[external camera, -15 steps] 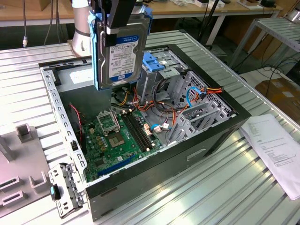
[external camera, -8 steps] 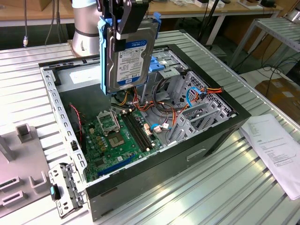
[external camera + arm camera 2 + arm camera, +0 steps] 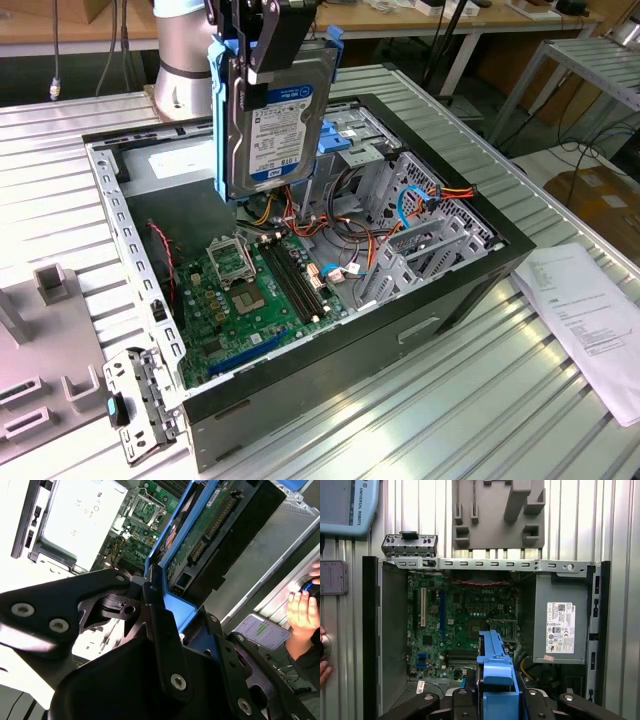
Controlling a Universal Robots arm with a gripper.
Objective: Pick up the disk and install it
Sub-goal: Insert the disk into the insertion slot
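Ribbed aluminium table (image 3: 400, 425) under everything: toward the exterior view's left we see the black gripper (image 3: 265, 55) pinching the silver, blue-railed hard disk (image 3: 285, 120) upright, long axis vertical, label facing the camera, over the open black computer case (image 3: 400, 340).

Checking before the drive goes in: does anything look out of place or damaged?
No damage or spill shows. The disk hangs on edge in the tool above the open case. A grey bracket with a blue latch is hinged open at the case's rear edge, and a person's hand sits close by.
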